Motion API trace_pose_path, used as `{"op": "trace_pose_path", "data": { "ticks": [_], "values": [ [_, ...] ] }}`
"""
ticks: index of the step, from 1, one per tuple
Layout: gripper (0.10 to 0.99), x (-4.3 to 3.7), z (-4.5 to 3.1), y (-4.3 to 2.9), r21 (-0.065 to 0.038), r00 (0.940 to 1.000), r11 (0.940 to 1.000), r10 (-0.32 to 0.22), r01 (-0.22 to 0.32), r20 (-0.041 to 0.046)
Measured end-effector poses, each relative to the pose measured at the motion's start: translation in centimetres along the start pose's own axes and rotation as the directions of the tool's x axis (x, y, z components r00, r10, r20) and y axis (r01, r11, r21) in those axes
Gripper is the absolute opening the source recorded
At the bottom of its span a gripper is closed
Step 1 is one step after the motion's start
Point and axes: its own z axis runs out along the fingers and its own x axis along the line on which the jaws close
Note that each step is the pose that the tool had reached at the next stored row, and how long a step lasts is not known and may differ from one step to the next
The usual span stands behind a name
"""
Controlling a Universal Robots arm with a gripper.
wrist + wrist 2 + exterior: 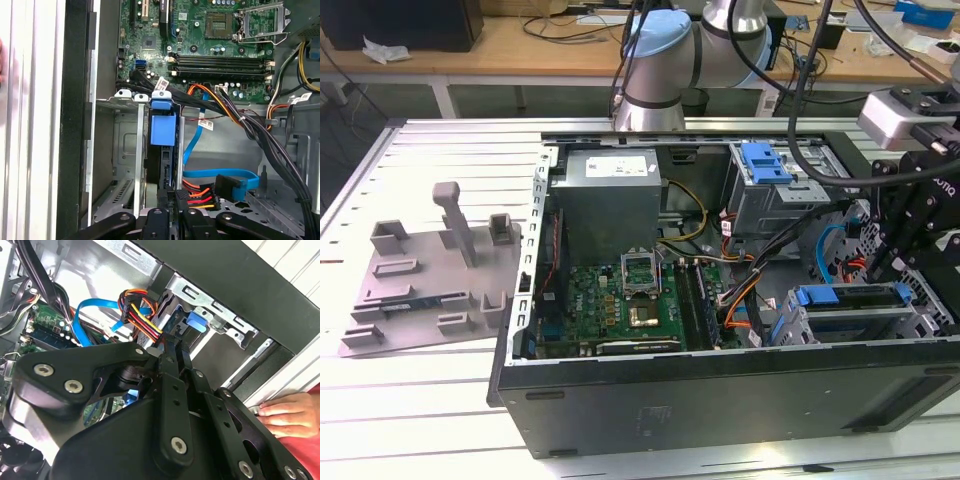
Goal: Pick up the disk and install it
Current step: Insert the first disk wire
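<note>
The disk (850,297) stands on its long edge in the lower drive cage (790,325), at about 4 o'clock in the exterior view, close inside the near wall of the computer case (720,395). In the first wrist view it sits between upright metal rails that run close along each face, leaving almost no room sideways, while the bay next to it stands open. The gripper (173,212) is clenched on the disk, its two black fingers drawn close together with the thin edge between them. Orange, red and yellow power leads (200,197) and a blue data cable (222,177) lie just beside the fingers. A bundle of black cables crosses near the disk's tab end.

In the exterior view the gripper's black body, at 3 o'clock, covers the disk's far end and the fingertips. In the second wrist view the linkage hides most of the disk, and the pads' exact contact cannot be made out.

The disk shows edge-on, as a dark slab with a blue plastic carrier and a blue tab, its broad faces turned out of sight.

The motherboard (620,300) lies at 6 o'clock, and a second cage (770,195) topped by a blue bracket stands at 2 o'clock. A person's hand (280,412) rests at the case's outer rim. A grey fixture (430,270) sits well apart at 9 o'clock on the slatted table (420,430).
</note>
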Motion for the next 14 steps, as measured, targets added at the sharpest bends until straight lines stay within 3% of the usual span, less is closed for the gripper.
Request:
{"op": "trace_pose_path", "data": {
  "ticks": [14],
  "values": [
    [0.169,0.00,0.06,0.09,0.001,0.9994,0.9994,0.034,-0.034,0.0004]
  ]
}}
